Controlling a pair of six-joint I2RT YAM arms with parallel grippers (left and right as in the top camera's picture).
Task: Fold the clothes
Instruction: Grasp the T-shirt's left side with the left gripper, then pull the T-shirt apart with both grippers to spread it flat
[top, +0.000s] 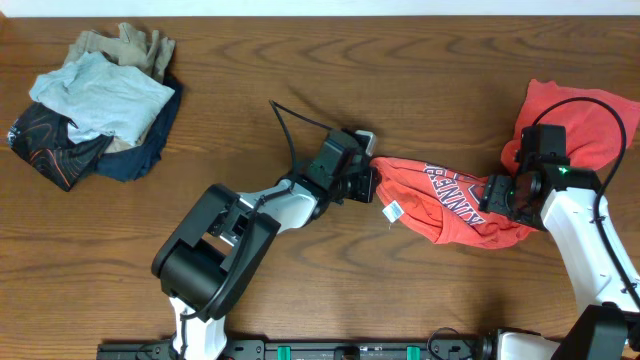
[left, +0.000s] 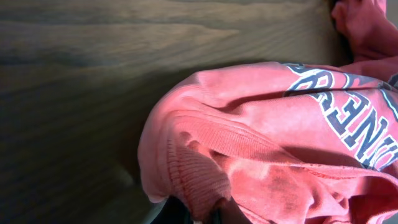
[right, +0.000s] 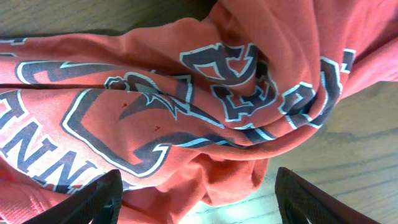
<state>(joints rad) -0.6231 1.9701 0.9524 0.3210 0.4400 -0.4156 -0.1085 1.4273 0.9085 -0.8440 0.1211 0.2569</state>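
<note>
T-shirt (bunched) runs from left tool to beneath right tool.

Coral-red T-shirt of soft, matt knit cloth, ribbed along its hem. Brown wooden table, smooth, grained, faintly glossy.

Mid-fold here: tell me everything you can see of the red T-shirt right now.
The T-shirt is coral-red, a soft cotton-looking knit with a ribbed edge, dark white-outlined block lettering and a small white tag. It lies unfolded and crumpled on the wooden table, drawn into a twisted band. The left pincer pinches one end; the open right pincer straddles the middle, with more fabric heaped beyond.
</note>
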